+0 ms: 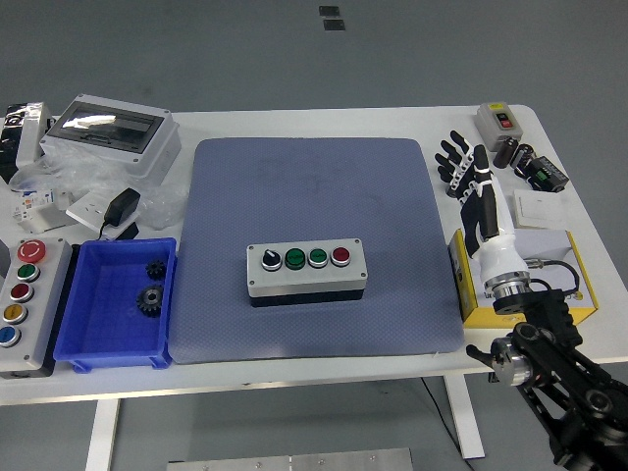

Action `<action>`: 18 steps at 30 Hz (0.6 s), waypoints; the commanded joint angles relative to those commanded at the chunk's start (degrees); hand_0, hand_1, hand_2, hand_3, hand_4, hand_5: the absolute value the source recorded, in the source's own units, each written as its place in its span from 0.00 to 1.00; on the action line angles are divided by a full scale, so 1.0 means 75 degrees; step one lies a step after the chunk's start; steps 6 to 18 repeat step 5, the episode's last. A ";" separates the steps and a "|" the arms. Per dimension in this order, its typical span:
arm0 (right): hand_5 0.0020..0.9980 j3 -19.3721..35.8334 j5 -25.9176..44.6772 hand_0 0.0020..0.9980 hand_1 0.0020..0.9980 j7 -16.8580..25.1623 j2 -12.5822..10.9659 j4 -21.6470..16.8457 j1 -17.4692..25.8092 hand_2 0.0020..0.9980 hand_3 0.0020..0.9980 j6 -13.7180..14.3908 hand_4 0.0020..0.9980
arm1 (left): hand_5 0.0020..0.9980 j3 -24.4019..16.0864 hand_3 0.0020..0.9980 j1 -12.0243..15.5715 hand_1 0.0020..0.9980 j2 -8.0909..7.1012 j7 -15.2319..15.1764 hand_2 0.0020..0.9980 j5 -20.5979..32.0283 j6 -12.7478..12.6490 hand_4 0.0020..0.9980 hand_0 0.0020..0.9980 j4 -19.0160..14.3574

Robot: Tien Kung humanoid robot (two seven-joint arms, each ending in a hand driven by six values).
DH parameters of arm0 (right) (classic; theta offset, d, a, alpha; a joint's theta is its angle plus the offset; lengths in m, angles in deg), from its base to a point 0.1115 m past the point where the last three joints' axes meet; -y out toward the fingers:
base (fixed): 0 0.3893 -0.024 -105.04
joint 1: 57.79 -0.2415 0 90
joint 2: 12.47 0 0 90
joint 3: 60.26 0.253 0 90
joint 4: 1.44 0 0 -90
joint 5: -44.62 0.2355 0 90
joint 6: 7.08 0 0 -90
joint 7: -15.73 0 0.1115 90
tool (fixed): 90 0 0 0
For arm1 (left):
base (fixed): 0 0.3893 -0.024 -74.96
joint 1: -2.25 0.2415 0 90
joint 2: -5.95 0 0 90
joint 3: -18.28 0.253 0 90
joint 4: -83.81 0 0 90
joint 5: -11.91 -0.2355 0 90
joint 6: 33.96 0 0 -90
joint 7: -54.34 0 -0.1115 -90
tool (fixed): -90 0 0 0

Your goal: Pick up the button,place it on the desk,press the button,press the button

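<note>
Where the counter (392, 123) meets its left edge, I count one five-button control station (22, 305), carrying a red, a green, a red, a yellow and a blue button top to bottom. Behind it lie one grey enclosure with a clear lid (110, 134), one black adapter (122, 207) and some bagged parts (44, 191).

One blue bin (113, 339) stands next; it contains two dark gears (150, 299), one behind the other.

One blue-grey mat (314, 186) covers the centre. On it rests the task item, one four-control button box (306, 272): one black selector knob, two green buttons, one red button, left to right. Nothing touches it.

Right of the mat I see one yellow-and-white box (569, 245) with a cable on its top. My right hand (468, 173) hovers over the counter beyond that box, well apart from the button box, fingers spread wide, holding nothing.

Far right: one small two-button switch box (500, 121), two black connectors (531, 165), one white plate (540, 207).
</note>
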 joint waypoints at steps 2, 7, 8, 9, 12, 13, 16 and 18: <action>1.00 0.0024 -0.0007 0.90 0.88 -0.0003 0.0001 -0.0008 0.0009 0.91 0.93 -0.0004 1.00 | 0.34 -0.0007 0.63 0.0010 0.62 0.0003 -0.0003 0.57 -0.0001 -0.0003 0.69 0.62 0.0000; 1.00 0.0076 -0.0029 0.90 0.88 -0.0007 -0.0008 -0.0028 0.0009 0.91 0.93 -0.0006 1.00 | 0.34 -0.0036 0.63 0.0013 0.62 0.0016 -0.0010 0.57 -0.0028 -0.0005 0.69 0.62 0.0000; 1.00 0.0076 -0.0029 0.90 0.88 -0.0007 -0.0008 -0.0028 0.0009 0.91 0.93 -0.0006 1.00 | 0.34 -0.0036 0.63 0.0013 0.62 0.0016 -0.0010 0.57 -0.0028 -0.0005 0.69 0.62 0.0000; 1.00 0.0076 -0.0029 0.90 0.88 -0.0007 -0.0008 -0.0028 0.0009 0.91 0.93 -0.0006 1.00 | 0.34 -0.0036 0.63 0.0013 0.62 0.0016 -0.0010 0.57 -0.0028 -0.0005 0.69 0.62 0.0000; 1.00 0.0076 -0.0029 0.90 0.88 -0.0007 -0.0008 -0.0028 0.0009 0.91 0.93 -0.0006 1.00 | 0.34 -0.0036 0.63 0.0013 0.62 0.0016 -0.0010 0.57 -0.0028 -0.0005 0.69 0.62 0.0000; 1.00 0.0076 -0.0029 0.90 0.88 -0.0007 -0.0008 -0.0028 0.0009 0.91 0.93 -0.0006 1.00 | 0.34 -0.0036 0.63 0.0013 0.62 0.0016 -0.0010 0.57 -0.0028 -0.0005 0.69 0.62 0.0000; 1.00 0.0076 -0.0029 0.90 0.88 -0.0007 -0.0008 -0.0028 0.0009 0.91 0.93 -0.0006 1.00 | 0.34 -0.0036 0.63 0.0013 0.62 0.0016 -0.0010 0.57 -0.0028 -0.0005 0.69 0.62 0.0000; 1.00 0.0076 -0.0029 0.90 0.88 -0.0007 -0.0008 -0.0028 0.0009 0.91 0.93 -0.0006 1.00 | 0.34 -0.0036 0.63 0.0013 0.62 0.0016 -0.0010 0.57 -0.0028 -0.0005 0.69 0.62 0.0000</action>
